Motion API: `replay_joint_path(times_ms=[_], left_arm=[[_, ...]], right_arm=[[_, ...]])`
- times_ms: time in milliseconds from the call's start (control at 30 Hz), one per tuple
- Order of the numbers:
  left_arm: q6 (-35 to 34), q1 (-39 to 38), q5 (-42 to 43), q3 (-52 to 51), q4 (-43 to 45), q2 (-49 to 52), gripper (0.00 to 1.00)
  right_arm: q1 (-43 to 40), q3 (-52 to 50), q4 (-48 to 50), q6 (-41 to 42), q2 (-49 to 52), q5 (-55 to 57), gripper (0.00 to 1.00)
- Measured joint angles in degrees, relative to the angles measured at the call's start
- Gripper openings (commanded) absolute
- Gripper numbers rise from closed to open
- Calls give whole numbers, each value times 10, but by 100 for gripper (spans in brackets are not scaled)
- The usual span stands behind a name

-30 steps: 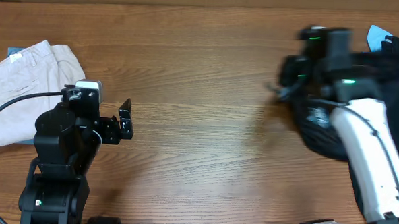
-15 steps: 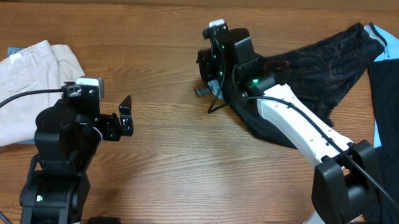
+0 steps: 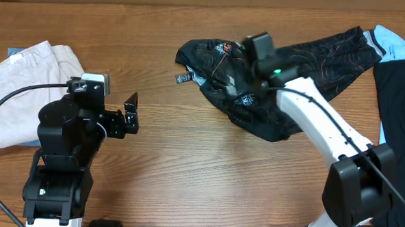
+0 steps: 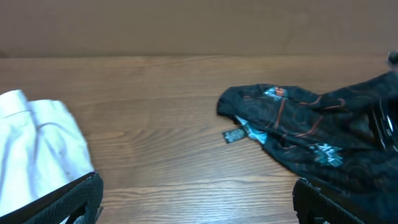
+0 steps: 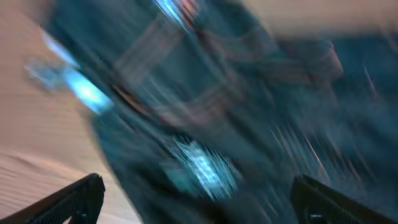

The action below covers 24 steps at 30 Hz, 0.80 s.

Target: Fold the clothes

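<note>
The clothes (image 3: pixel 286 69), a thin black garment with orange contour lines and small light-blue logos, lie crumpled across the back middle and right of the table, also visible in the left wrist view (image 4: pixel 311 130). My right arm (image 3: pixel 312 111) reaches over them from the front right. In the blurred right wrist view the right gripper (image 5: pixel 202 205) is open, fingers wide apart just above the black cloth (image 5: pixel 205 112), holding nothing. My left gripper (image 3: pixel 130 114) (image 4: pixel 199 202) stands open over bare wood, well left of the garment.
Beige trousers (image 3: pixel 26 78) (image 4: pixel 37 143) lie folded at the left edge behind the left arm. Another black garment with light-blue trim (image 3: pixel 398 101) lies at the right edge. A small tag (image 3: pixel 183 78) sticks out at the garment's left end.
The right arm dragged the black garment leftward onto the table's middle, then opened its jaws, let go and drew back to the right. The left arm barely moved.
</note>
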Motion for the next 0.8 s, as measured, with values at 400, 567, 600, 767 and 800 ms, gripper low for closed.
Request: replay_joint_path(times_ms=[400,567,600,767,800], left_arm=[[0,0,37,0,-8,30,100],[0,0,38,0,-8,30,100],[0,0,38,0,-8,30,100],[0,0,38,0,-8,30,100],[0,0,39,0,-8,30,100]], right_arm=[[-21,-103,-123,0,-1,-48,89],[-10,-163,-57,-1,-1,-70,83],[-7,-183,-21,0,-3,-73,80],[-1,-247,73,-5,-17,-74,46],[-1,-250,77,0,-19,-73,34]])
